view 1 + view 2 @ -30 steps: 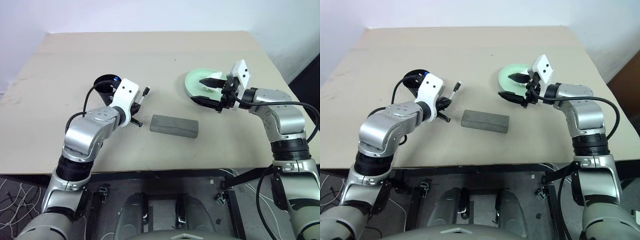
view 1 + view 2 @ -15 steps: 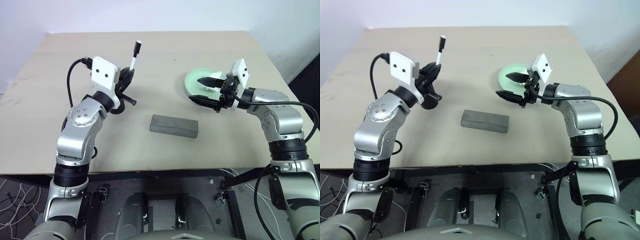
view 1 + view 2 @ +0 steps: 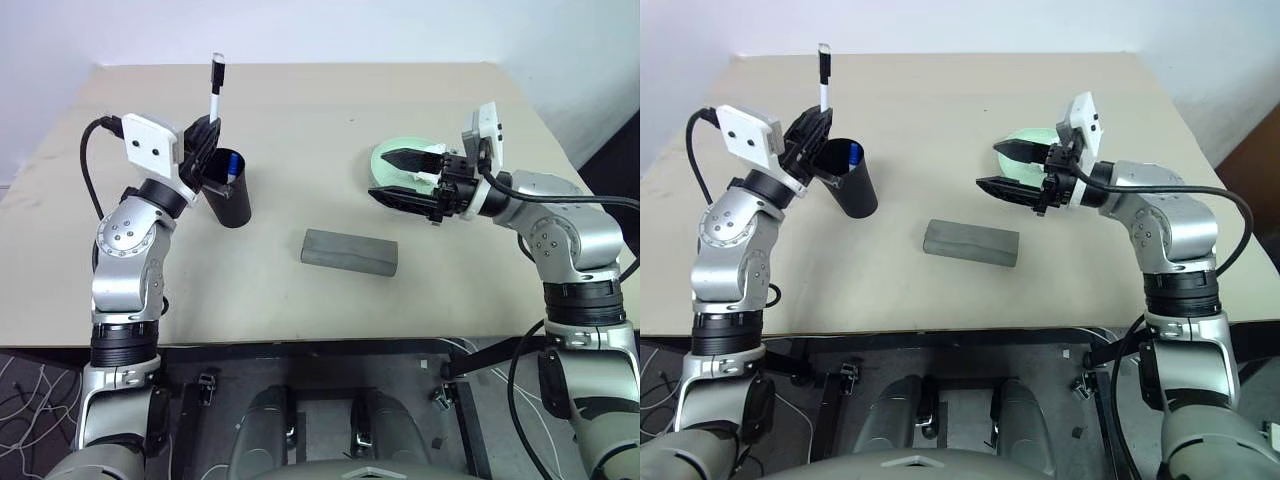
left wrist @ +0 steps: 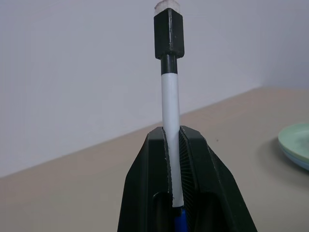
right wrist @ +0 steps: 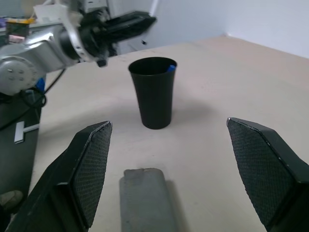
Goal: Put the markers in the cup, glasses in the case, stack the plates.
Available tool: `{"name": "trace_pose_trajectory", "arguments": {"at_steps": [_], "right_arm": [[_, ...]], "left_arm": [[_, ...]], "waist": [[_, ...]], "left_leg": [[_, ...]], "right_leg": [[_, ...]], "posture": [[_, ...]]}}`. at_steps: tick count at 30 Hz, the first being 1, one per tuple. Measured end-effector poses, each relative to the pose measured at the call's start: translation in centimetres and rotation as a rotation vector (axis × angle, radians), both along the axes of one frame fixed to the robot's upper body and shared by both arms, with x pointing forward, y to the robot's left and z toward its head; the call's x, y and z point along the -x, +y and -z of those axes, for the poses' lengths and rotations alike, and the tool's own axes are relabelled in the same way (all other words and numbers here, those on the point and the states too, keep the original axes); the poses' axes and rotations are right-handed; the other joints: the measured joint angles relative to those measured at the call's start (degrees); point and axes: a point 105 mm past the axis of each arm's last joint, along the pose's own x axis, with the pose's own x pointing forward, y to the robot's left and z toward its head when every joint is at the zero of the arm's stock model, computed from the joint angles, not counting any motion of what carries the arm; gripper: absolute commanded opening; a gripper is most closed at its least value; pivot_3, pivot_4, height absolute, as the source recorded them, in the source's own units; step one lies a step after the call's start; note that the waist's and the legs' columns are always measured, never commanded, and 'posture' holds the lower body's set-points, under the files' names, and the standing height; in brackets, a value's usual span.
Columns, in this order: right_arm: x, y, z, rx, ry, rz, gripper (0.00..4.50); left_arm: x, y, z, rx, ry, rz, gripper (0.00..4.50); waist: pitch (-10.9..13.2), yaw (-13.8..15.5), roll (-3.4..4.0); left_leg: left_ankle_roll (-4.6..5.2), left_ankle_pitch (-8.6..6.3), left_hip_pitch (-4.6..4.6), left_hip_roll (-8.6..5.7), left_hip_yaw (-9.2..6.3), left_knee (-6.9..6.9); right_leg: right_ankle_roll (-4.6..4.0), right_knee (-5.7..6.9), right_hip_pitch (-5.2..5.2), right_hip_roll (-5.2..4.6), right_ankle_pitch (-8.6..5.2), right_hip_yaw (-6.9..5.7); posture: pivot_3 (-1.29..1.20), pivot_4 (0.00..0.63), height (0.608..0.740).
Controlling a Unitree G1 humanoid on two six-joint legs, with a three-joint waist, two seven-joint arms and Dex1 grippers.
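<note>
Above beige table (image 3: 330, 300), raised left pincer (image 3: 207, 133) clamps black-capped marker (image 3: 214, 88) upright; right pincer (image 3: 392, 176) gapes wide.

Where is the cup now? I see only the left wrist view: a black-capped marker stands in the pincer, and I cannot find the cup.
Observer: The cup stands upright on the table, just below the left pincer and the black-capped marker.
Operator: Is something inside it?
Observer: Yes, the blue-capped marker; its cap shows at the rim.
Operator: What does the right pincer do?
Observer: The right pincer is open and holds nothing, in the air by the mint green plate.
Operator: And the case?
Observer: The case lies closed on the table between the two arms.
</note>
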Motion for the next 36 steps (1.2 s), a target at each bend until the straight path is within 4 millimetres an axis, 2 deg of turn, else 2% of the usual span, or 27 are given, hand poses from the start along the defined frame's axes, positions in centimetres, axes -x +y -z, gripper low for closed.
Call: {"name": "trace_pose_trajectory", "arguments": {"at_steps": [4, 11, 32, 36], "right_arm": [[-0.1, 0.0, 0.1, 0.003, -0.002, 0.014, 4.01], [-0.1, -0.4, 1.3, 0.038, -0.007, 0.047, 4.01], [-0.4, -0.6, 1.4, 0.059, -0.040, 0.072, 4.01], [-0.4, -0.6, 1.4, 0.065, -0.044, 0.077, 4.01]], "left_arm": [[-0.8, 0.9, -0.1, 0.016, 0.002, -0.019, 0.03], [-0.8, 2.5, 1.9, 0.024, 0.058, -0.068, 0.03], [-1.2, 2.4, 4.0, 0.026, 0.136, -0.059, 0.03], [-1.2, 2.4, 3.9, 0.026, 0.134, -0.061, 1.32]], "waist": [[0.0, 0.0, 0.00], [0.0, -0.1, 0.00], [0.0, 0.0, 0.00], [0.0, 0.0, 0.00]], "left_leg": [[0.00, 0.00, 0.00, 0.01, 0.00, -0.01], [0.01, 0.00, 0.00, 0.01, 0.01, -0.01], [0.01, 0.00, -0.01, 0.02, 0.00, -0.01], [0.01, 0.00, 0.00, 0.02, 0.00, -0.01]], "right_leg": [[0.00, 0.00, 0.00, 0.01, 0.00, -0.01], [0.01, 0.00, -0.01, 0.02, 0.00, -0.01], [0.03, -0.01, -0.01, 0.00, 0.01, -0.01], [0.03, -0.01, -0.01, 0.00, 0.01, -0.01]], "posture": [[0.00, 0.150, 0.701], [0.00, 0.150, 0.701], [0.00, 0.150, 0.701], [0.00, 0.150, 0.701]]}}
